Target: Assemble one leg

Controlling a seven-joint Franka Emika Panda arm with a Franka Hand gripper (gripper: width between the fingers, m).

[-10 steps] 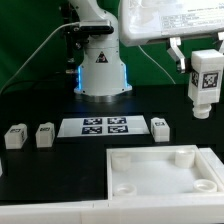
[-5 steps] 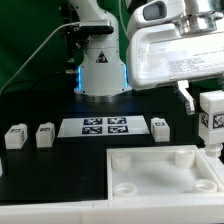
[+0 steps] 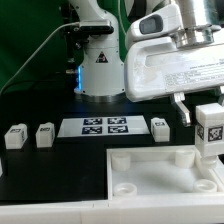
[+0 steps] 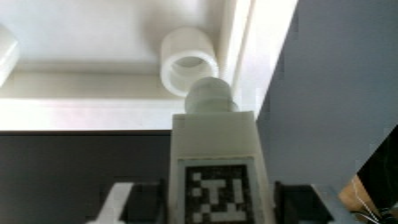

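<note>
I am clenching my tool around the leg at the frame's right edge, over the tray's lower right corner, its peg aiming at a round socket, so I am judging pickup done and seating pending.

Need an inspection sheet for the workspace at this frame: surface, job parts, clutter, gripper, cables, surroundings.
Surface: black table; marker board lies flat mid-table.
Job's things: one leg is held upright over the white tray, at its corner on the exterior view's right and near a round socket; contact cannot be told. Three loose legs are on the table: two at the exterior view's left, one beside the marker board.
Clutter: nothing seen.
Grippers: gripper shut on the leg.
Cables: a pale cable arcs beside the robot base.
Surroundings: green backdrop.
</note>
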